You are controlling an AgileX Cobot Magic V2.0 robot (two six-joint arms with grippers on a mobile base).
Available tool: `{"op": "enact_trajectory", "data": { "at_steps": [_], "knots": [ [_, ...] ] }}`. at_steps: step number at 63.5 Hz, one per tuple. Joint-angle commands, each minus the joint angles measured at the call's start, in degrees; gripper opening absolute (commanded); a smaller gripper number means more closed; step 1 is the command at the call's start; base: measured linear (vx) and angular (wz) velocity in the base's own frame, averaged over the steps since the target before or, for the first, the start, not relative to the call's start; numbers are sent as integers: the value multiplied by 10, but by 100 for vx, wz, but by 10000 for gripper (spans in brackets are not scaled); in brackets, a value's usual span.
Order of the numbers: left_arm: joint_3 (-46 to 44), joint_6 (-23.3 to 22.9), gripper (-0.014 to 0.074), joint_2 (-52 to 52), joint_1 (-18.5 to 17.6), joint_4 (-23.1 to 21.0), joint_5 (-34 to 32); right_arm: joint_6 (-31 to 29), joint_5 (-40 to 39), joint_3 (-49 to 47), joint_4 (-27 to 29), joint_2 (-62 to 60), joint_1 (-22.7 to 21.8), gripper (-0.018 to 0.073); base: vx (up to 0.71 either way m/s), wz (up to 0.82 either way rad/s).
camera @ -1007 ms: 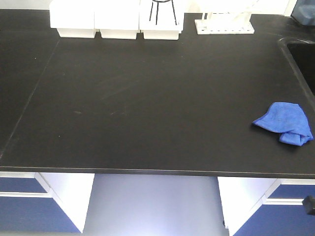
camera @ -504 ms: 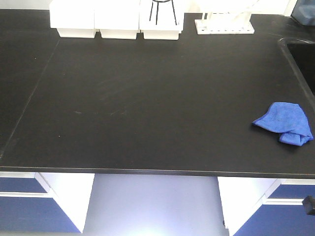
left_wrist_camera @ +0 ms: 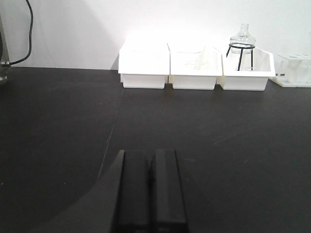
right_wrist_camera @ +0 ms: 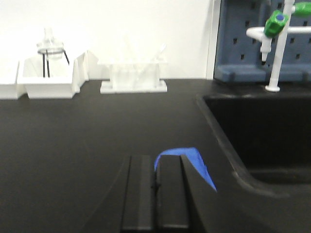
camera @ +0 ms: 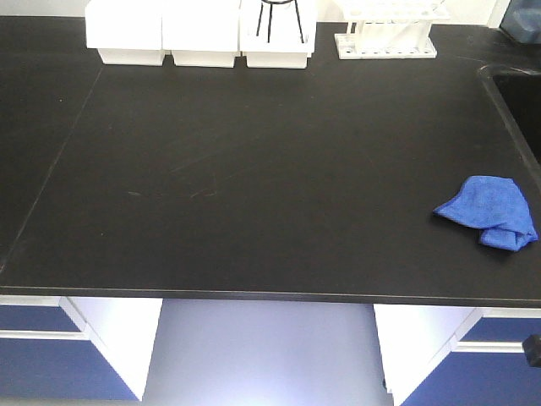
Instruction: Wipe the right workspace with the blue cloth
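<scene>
Reach for the blue cloth (camera: pixel 488 211) at four o'clock on the worktop (camera: pixel 254 169).
Front: lies crumpled, untouched. Left wrist: shows left tool (left_wrist_camera: pixel 150 189) pressed together. Right wrist: shows right tool (right_wrist_camera: pixel 156 194) pressed together just short of it; spread wide, then pinch the thickest fold.

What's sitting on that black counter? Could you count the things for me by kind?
White bins: 3
Test tube rack: 1
Blue cloth: 1
Glass flask: 1
Total: 6
</scene>
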Motion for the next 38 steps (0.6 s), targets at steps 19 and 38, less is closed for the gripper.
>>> {"op": "enact_trajectory", "data": {
  "at_steps": [19, 38],
  "knots": [
    [17, -5, -6, -9, -3, 1, -46, 3, -249, 9, 3, -6, -4, -4, 0, 0],
    [17, -5, -6, -9, -3, 1, -46, 54, 54, -189, 24, 67, -4, 0, 0, 0]
  ]
}}
